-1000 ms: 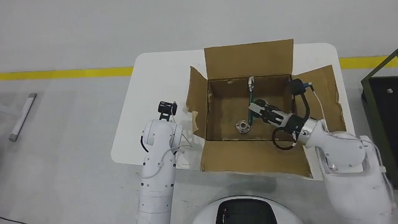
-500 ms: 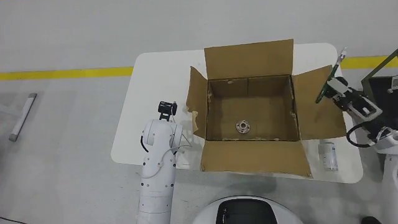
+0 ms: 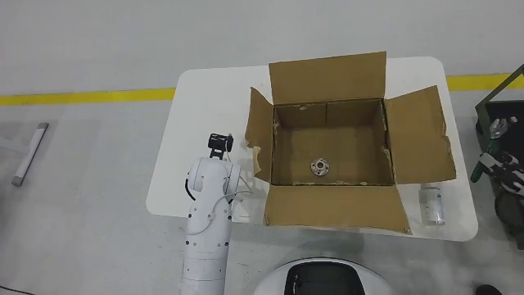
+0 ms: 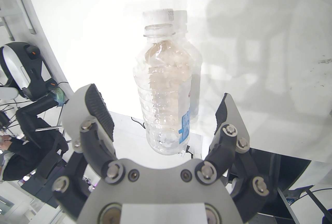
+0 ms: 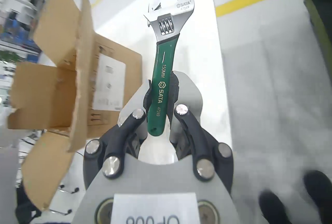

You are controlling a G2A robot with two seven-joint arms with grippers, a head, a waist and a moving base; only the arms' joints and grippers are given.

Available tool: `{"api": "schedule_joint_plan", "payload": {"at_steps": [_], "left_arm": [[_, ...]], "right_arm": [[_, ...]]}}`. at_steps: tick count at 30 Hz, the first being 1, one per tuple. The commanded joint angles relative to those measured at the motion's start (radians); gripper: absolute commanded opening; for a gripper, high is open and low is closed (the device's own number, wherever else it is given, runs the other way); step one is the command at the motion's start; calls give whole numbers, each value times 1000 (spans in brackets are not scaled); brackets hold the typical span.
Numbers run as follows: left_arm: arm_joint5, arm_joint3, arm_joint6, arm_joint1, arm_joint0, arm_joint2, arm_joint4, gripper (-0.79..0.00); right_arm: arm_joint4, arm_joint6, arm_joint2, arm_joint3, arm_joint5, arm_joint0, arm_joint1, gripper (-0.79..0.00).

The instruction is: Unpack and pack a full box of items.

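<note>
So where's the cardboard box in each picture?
Top view: the cardboard box sits open on the white table, flaps spread.
Right wrist view: the box stands beside the wrench that the right pincer grips.
Left wrist view: the open left pincer faces a plastic bottle, with the table behind it.
Shared landmark: the white table.

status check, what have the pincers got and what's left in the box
Right pincer shut on green wrench, held outside the box. Left pincer open, clear bottle ahead, not gripped. Box open, one small metal part inside.
</note>
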Motion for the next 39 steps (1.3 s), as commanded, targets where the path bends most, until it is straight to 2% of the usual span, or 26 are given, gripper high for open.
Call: {"api": "schedule_joint_plan", "payload": {"at_steps": [1, 5, 17, 33, 35, 37, 39], "left_arm": [[0, 0, 0, 0, 0, 0, 0, 0], [0, 0, 0, 0, 0, 0, 0, 0], [0, 0, 0, 0, 0, 0, 0, 0], [0, 0, 0, 0, 0, 0, 0, 0], [0, 0, 0, 0, 0, 0, 0, 0], [0, 0, 0, 0, 0, 0, 0, 0], [0, 0, 0, 0, 0, 0, 0, 0]], "right_arm": [[-107, 15, -29, -8, -2, -18, 6, -785], [-220, 45, -65, -16, -17, -50, 15, -785], [-425, 123, -155, -16, -78, -103, 39, -785], [-520, 134, -247, 57, -56, -64, 60, -785], [-520, 132, -250, 63, -53, -61, 62, -730], [-520, 132, -252, 66, -51, -58, 65, -625], [-520, 133, -254, 68, -49, -56, 67, -557]]}}
